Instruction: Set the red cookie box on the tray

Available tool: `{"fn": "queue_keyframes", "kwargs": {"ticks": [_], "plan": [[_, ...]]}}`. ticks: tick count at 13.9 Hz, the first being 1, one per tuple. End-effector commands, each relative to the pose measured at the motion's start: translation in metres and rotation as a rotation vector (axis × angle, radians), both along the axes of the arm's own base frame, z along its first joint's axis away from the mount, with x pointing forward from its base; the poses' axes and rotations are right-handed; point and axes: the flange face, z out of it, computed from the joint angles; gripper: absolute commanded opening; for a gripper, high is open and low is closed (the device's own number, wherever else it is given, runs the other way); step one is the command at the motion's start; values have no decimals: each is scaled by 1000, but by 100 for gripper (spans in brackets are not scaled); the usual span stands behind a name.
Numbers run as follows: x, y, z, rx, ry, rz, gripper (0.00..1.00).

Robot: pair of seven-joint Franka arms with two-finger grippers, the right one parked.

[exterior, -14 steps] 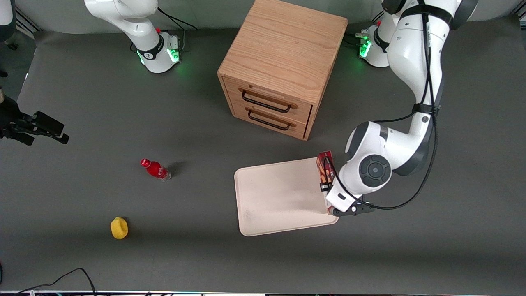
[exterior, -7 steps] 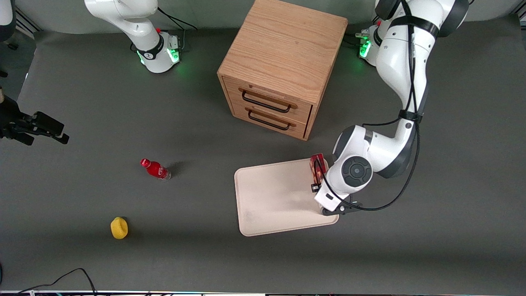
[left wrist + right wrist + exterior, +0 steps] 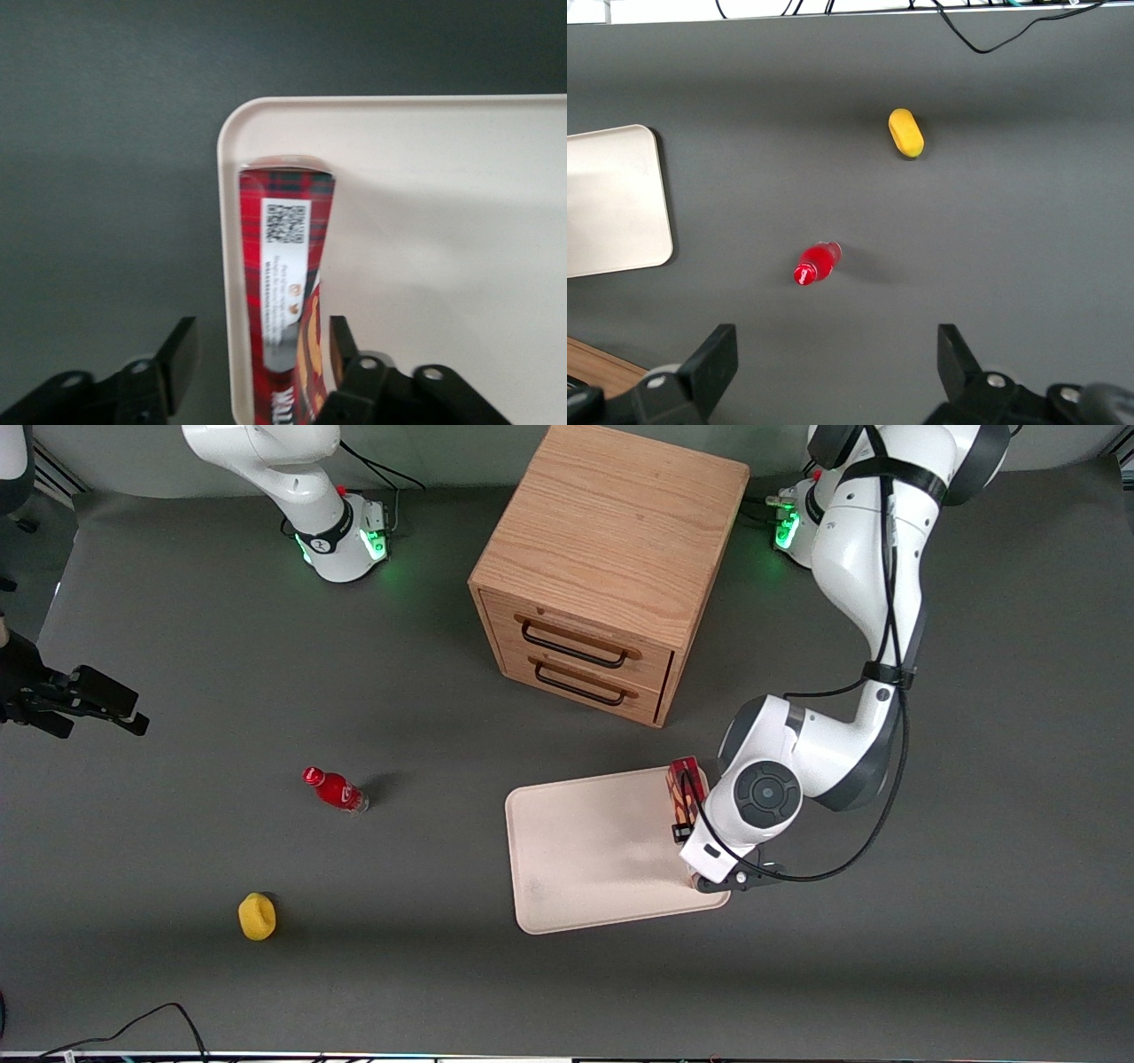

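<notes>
Red cookie box lies on the tray, along its edge toward the working arm's end. Gripper hangs over it, fingers spread wide; one finger sits just beside the carton, contact unclear, the other off the tray's rim.

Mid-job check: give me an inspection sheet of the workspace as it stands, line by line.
Surface: grey table, flat and matte.
Job's things: red cookie box appears to lie inside the tray, along its rim at the working arm's end.
Clutter: red bottle and yellow object, both toward the parked arm's end; two-drawer wooden cabinet, drawers shut.
Grippers: tool straddles the box, fingers open, with a gap on one side.
Cables: black cable loops along the working arm; another cable lies at the table edge nearest the front camera.
Surroundings: pale wall behind the table, floor past its back left corner.
</notes>
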Motion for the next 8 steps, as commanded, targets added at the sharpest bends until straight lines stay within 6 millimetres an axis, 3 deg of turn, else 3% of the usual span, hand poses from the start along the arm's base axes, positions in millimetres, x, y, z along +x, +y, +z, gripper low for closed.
{"fn": "queue_keyframes", "kwargs": {"ticks": [1,4,8], "plan": [[11,48,79,12,-5,68,100],[4,94,126,36,38,34,100],[-7,185,186,23,105,-98,100]]}}
